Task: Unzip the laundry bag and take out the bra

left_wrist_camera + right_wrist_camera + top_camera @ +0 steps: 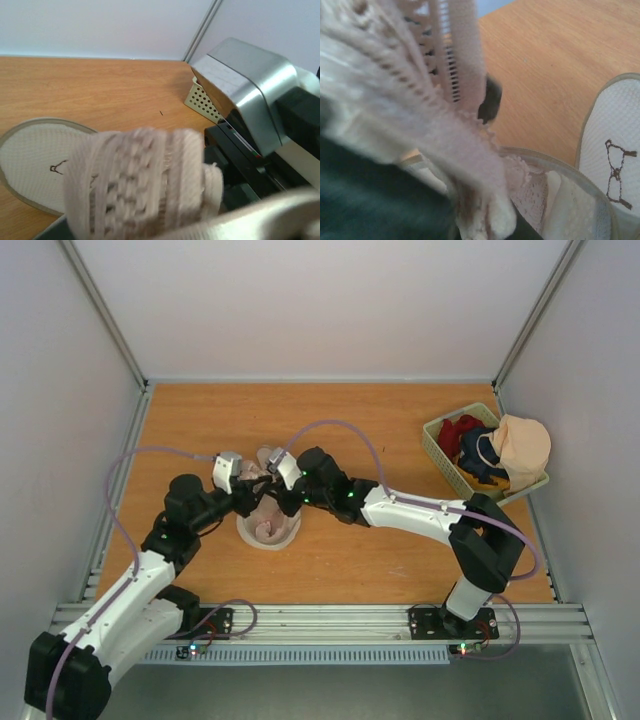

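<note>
Bag [30, 165] unzipped (flap laid open); bra [470, 160] partly out, part inside; the right jaws grip the bra; fabric hides the left jaws, so cannot tell their grip.

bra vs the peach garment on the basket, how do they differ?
Colour: the bra is dusty pink-beige; the peach garment is more orange.
Texture: the bra shows lace and ribbed bands; the peach garment looks smooth and rounded.
Place: the bra is bunched over the open laundry bag mid-table; the peach garment drapes over the green basket's right end.
Both are soft fabric.
</note>
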